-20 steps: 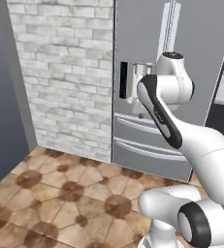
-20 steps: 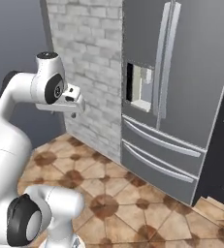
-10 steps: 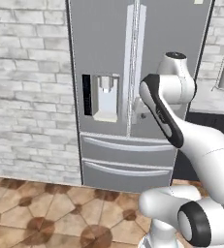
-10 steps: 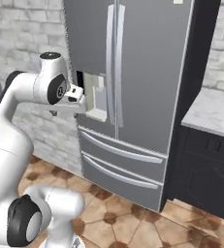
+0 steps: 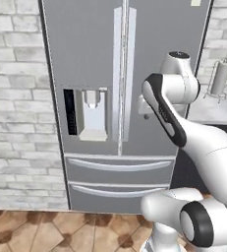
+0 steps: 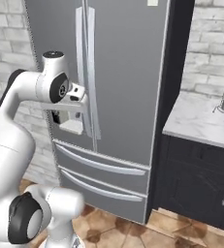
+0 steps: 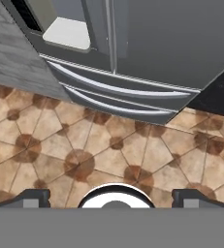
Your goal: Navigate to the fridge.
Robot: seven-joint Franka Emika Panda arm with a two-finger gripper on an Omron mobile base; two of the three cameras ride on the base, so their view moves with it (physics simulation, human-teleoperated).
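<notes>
Gripper [image 7: 111, 196]: fingers [image 7: 31, 197] spread wide apart, nothing between them.
Fridge [image 5: 125, 88]: grey French-door unit, ahead of and beyond the fingertips, apart from them; two drawers lowest.
Dispenser [image 5: 88, 114]: in left door, beyond the left finger.
Floor [image 7: 108, 155]: brown patterned tile, directly past the fingertips.

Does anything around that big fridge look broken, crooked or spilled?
Nothing stands out. The fridge has both doors shut and both bottom drawers closed, the tiled floor in front looks clean, and the paper towel holder stands upright on the counter.
</notes>
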